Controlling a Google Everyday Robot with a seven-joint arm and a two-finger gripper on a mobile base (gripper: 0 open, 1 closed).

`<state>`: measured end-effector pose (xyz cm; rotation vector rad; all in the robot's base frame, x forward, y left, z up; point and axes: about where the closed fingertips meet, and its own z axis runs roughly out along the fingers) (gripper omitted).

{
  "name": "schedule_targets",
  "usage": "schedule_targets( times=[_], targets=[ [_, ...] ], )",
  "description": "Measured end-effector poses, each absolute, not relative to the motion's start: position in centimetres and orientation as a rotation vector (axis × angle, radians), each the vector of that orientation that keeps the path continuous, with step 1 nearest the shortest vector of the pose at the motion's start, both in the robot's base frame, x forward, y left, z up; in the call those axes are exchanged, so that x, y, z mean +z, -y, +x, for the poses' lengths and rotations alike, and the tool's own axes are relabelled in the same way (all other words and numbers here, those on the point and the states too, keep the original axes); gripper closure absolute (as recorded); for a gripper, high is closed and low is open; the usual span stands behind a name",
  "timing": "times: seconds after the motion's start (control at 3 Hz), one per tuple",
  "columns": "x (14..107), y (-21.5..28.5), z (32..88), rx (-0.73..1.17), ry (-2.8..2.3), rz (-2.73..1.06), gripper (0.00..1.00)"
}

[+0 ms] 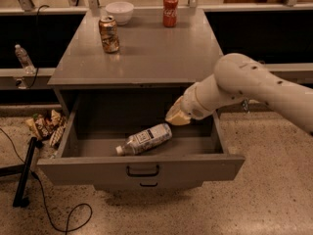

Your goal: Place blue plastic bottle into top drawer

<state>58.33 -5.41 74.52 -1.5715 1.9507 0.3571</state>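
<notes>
Pincer (177, 117): centre-right of frame, inside the open top drawer (98, 163), near its right wall and off the drawer floor. Can't tell if it's wide or narrow; only a cream-coloured tip shows at the end of the white arm (244, 84), which comes in from the right edge.

Blue plastic bottle (145, 138): lying on its side on the drawer floor, just below-left of the pincer. White cap points lower left toward the drawer front, base points upper right toward the pincer. Base end is near the pincer tip; contact not discernible.

The drawer is pulled well out, with a black bar handle (143, 171) on its front. A smaller handle (146, 184) sits on the narrower front beneath.

Desk (156, 58) top:
- brown-gold can (108, 34), upright, upper left
- white bowl (120, 11) behind it
- red Coca-Cola can (170, 10), upright, upper centre

Left edge: a slim clear water bottle (22, 57) on a ledge. Lower left, on the floor: snack packets (46, 126), a black stand leg (24, 175) and a black cable (63, 214).
</notes>
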Motion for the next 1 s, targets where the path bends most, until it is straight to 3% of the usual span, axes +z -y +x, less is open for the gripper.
schedule_targets(
  times=[0.33, 0.67, 1.0],
  targets=[
    [78.9, 7.6, 58.6, 0.410, -1.911, -1.406, 1.00],
    [82.6, 9.5, 59.2, 0.465, -1.842, -1.222, 1.00],
    [83.0, 9.9, 59.0, 0.476, -1.843, -1.193, 0.82]
  ],
)
